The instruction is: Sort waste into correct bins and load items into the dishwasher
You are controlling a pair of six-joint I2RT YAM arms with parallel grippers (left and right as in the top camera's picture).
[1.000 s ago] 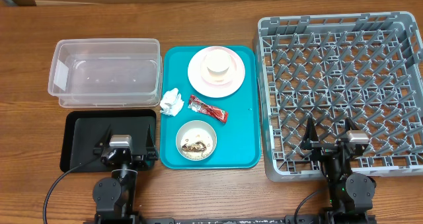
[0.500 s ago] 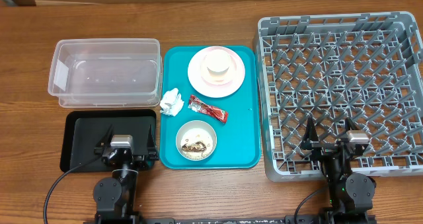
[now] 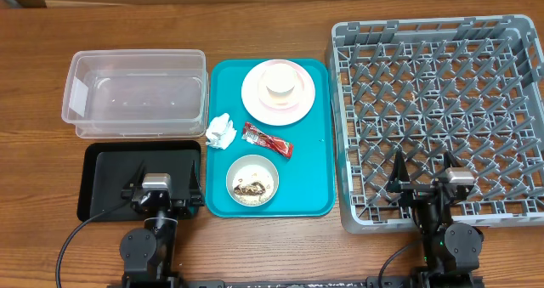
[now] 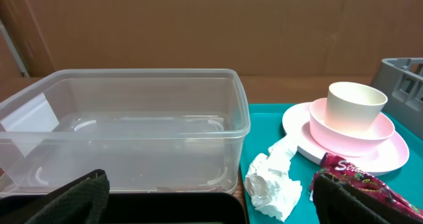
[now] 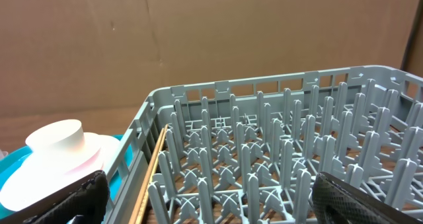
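Left gripper [image 3: 164, 186]: released, fingers spread wide, nothing between them; poised over the near right part of the black tray [image 3: 106, 173].
Right gripper [image 3: 422, 182]: likewise spread wide and holding nothing, above the near edge of the dish rack [image 3: 433, 25].
Black tray: shallow, rectangular, glossy, at the near left of the table [image 3: 280, 254].
Clear tub [image 3: 136, 97]: see-through plastic with rounded corners, just behind the black tray.
Teal tray [image 3: 314, 152]: flat, between the bins and the rack; carries all the waste and dishes.
Napkin [image 3: 222, 132]: crumpled white wad at the teal tray's left edge, close to the tub's corner.
Wrapper [image 3: 267, 139]: small, red, lying slantwise just right of the napkin.
Bowl [image 3: 252, 181]: round, whitish, at the near middle of the teal tray, with white rice and brown scraps inside.
Plate [image 3: 253, 101]: round, pale pink, at the far end of the teal tray.
Cup [image 3: 281, 81]: cream, upright at the plate's centre; in the left wrist view, seated in a shallow pink bowl.
Dish rack: large, square, grey, a grid of upright pegs, on the right of the table, just beside the teal tray.
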